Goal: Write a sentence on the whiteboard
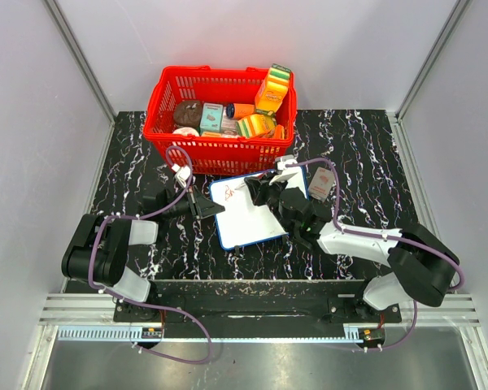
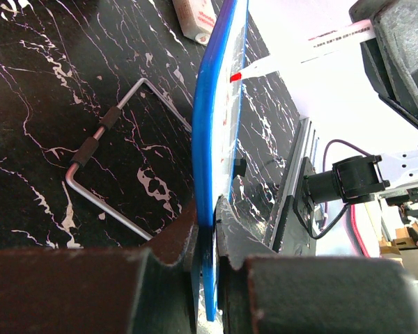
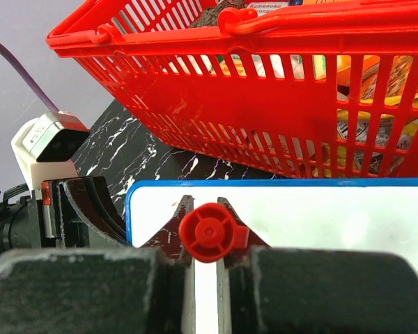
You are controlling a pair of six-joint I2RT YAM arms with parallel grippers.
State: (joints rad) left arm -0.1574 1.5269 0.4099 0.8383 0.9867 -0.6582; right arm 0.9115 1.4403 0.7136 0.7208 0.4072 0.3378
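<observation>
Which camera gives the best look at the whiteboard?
The top view: much of the face of the whiteboard shows. The left wrist view catches it edge-on, just the blue frame and a sliver of the white face. The right wrist view shows only a strip of it beyond the red marker cap.

Overhead, two wrist close-ups on whiteboard (image 1: 246,215)

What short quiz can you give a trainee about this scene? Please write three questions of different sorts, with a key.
1. True or false: the left gripper is shut on the blue edge of the whiteboard.
2. What does the right gripper hold? A) an eraser B) a red marker C) a spoon
3. Fill the gap: beyond the whiteboard stands a red plastic ___ full of groceries.

Key: 1 true; 2 B; 3 basket.
</observation>
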